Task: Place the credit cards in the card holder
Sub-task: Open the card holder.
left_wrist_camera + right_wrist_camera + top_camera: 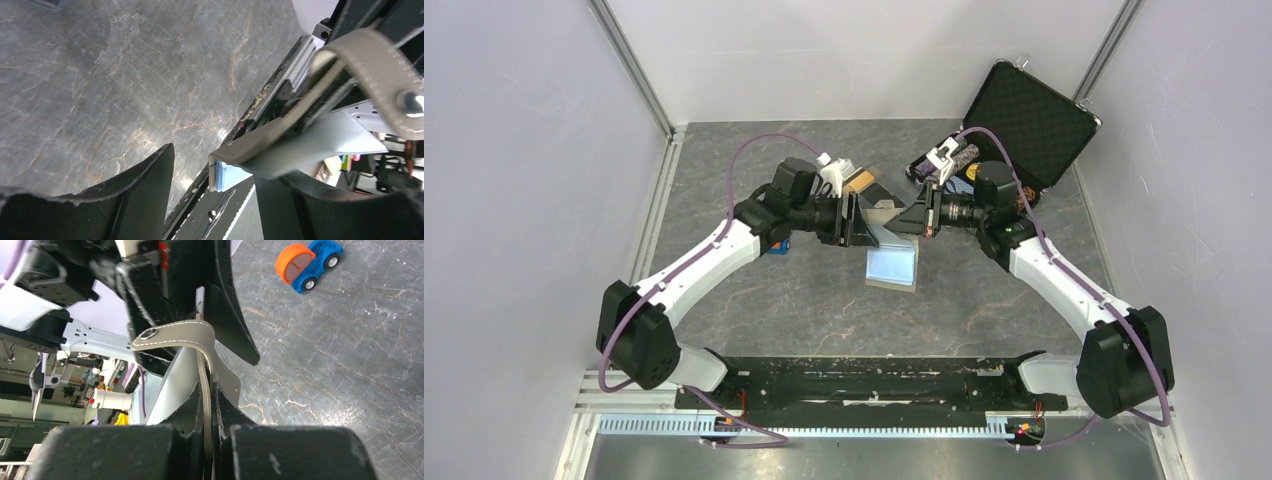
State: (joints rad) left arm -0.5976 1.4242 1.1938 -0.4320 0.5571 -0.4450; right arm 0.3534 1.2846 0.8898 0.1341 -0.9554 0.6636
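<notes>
Trouble if the right fingers (280,450) slip: they're pinched shut on only the flap of the card holder (892,262), which dangles open above the counter (804,320). Meanwhile the left fingers (140,190) stand spread around its lower edge, gripping nothing; a tug could strip it loose. Room lies toward the near edge; toy car (307,262) left, briefcase (1029,115) far right.

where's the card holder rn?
Centre of the top view: the card holder hangs open between the two arms, pinched in the right gripper, with the left gripper close on its other side.
</notes>
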